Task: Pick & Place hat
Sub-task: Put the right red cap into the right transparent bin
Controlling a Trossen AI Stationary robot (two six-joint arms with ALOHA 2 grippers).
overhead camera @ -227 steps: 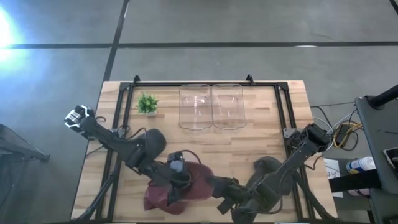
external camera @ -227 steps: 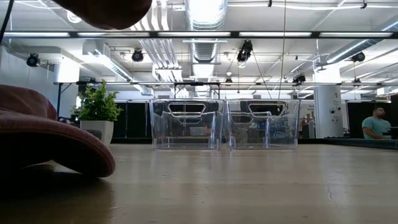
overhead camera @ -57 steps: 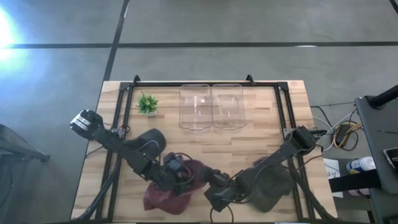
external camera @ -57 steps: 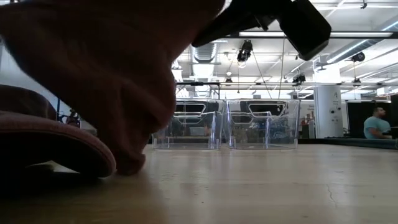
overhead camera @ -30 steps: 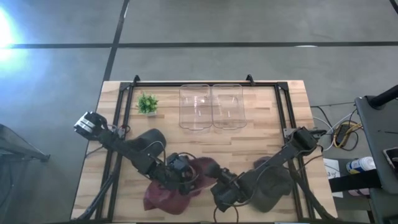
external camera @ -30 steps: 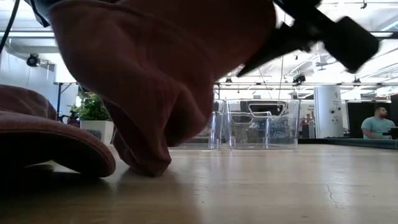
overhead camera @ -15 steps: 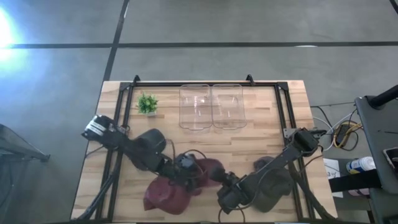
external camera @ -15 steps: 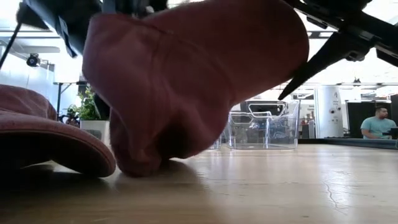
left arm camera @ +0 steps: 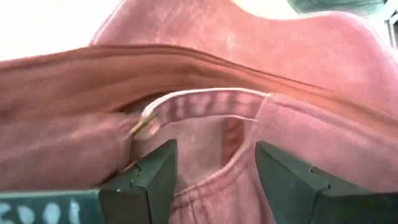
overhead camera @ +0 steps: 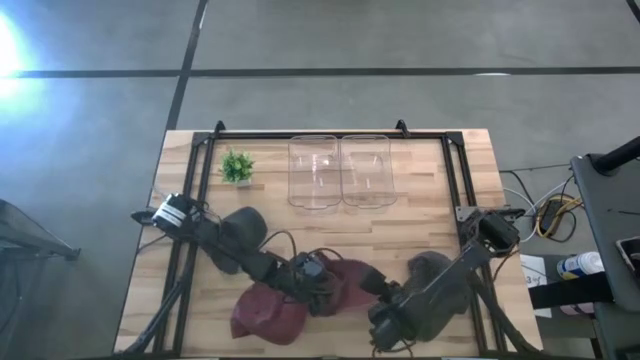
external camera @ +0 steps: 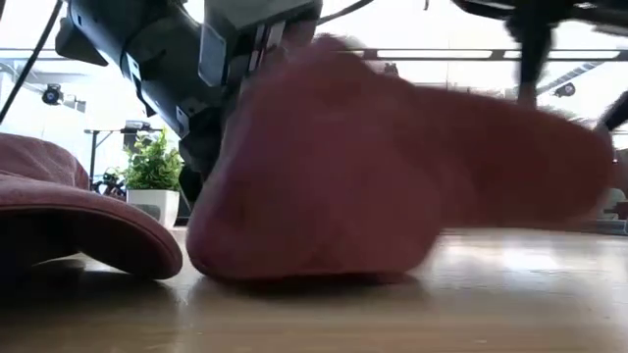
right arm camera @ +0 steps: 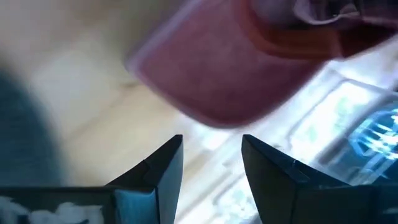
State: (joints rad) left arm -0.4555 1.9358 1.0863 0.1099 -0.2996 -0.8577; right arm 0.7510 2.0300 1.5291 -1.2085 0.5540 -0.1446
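Note:
A red hat (overhead camera: pixel 350 283) lies near the table's front middle; in the low view the same hat (external camera: pixel 392 176) rests with its crown on the wood. My left gripper (overhead camera: pixel 318 275) reaches it from the left and is part open at its rim. My right gripper (overhead camera: pixel 385 300) stands open just right of the hat; in the right wrist view the hat's brim (right arm camera: pixel 224 81) lies ahead of its empty fingers (right arm camera: pixel 211 162). A second red hat (overhead camera: pixel 262 312) lies at the front left. My left gripper has bunched cloth at the hat's rim, by the inner band (left arm camera: pixel 205 168), between its two parted fingers (left arm camera: pixel 146 180). It comes slanting down from the table's left. The hat's crown (external camera: pixel 314 265) sits on the table.
A dark hat (overhead camera: pixel 245 228) lies under my left arm and a grey hat (overhead camera: pixel 430 272) under my right arm. Two clear bins (overhead camera: pixel 314 172) (overhead camera: pixel 366 170) stand at the far middle, with a small plant (overhead camera: pixel 237 166) to their left.
My left gripper has gone toward the table's right edge and down, carrying the red hat. The hat, which hung clear of the wood, now sits on the table. My right gripper has backed toward the right edge and tipped further down.

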